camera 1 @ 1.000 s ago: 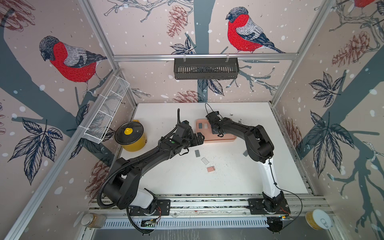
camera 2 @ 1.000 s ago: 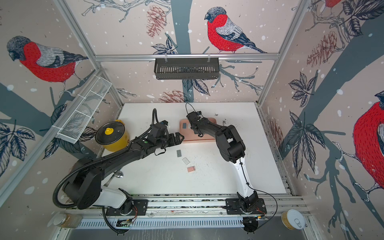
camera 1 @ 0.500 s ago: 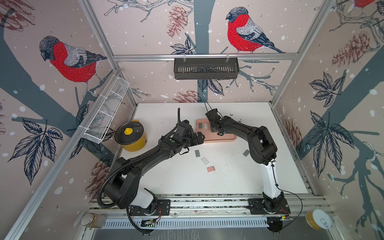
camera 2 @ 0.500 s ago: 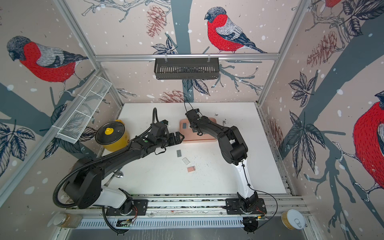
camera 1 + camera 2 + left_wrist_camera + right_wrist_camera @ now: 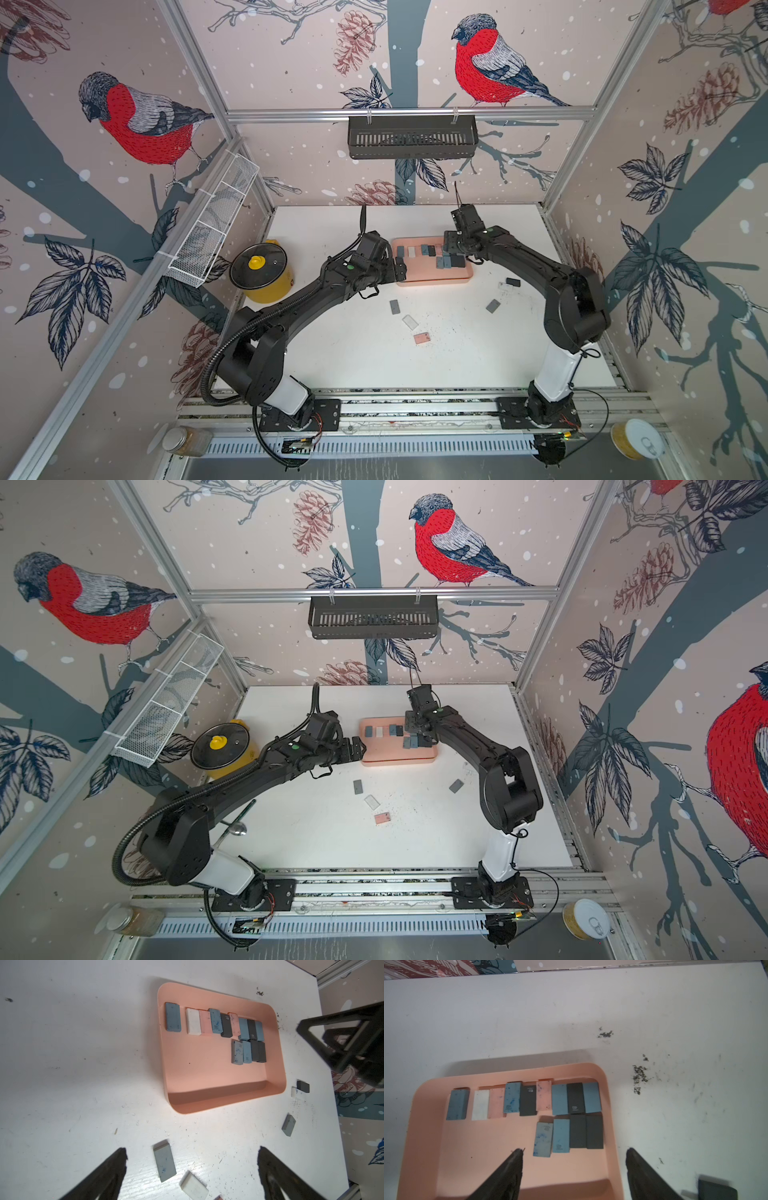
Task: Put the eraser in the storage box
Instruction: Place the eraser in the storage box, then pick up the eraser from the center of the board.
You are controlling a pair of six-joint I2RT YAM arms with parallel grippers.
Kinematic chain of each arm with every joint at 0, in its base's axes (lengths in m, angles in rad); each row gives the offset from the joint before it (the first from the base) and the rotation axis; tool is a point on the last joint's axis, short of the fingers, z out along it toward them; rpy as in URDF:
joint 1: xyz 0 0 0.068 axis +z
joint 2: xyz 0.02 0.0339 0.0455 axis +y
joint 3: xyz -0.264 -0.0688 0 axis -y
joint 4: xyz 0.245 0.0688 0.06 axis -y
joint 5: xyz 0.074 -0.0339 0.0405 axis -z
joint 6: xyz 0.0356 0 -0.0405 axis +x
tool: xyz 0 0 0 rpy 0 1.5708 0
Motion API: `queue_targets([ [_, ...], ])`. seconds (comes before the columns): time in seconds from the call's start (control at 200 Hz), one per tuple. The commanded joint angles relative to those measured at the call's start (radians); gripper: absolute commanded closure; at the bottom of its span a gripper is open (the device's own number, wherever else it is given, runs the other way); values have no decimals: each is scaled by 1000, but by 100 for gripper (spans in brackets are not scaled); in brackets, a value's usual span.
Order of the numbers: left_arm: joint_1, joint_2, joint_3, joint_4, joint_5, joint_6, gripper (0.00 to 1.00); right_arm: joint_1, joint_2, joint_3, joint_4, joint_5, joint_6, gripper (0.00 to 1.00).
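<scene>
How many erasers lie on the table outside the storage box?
6. Diagonal line in front of the storage box: grey eraser, white eraser, pink eraser. Toward the right arm: second grey eraser, black eraser, pale eraser beside it. Arms may hide more.

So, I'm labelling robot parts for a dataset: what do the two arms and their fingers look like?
The left arm and right arm are matte black jointed links, each with a white lowest link. A corrugated black hose loops along the left arm, which bears a small green dot. The fingers are black tapering wedges.
</scene>
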Motion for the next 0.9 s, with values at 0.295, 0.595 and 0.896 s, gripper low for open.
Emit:
queue_targets([
  [0.295,-24,86,4,-128,15,-58,3,-98,-236,-218,39,-141,1,1],
  [0.595,-116,141,-4,-151,-17,-130,3,-65,-335,-343,31,-230,35,1],
  [0.896,-121,211,-8,-149,-19,-155,6,-1,-401,-392,13,-235,72,1],
])
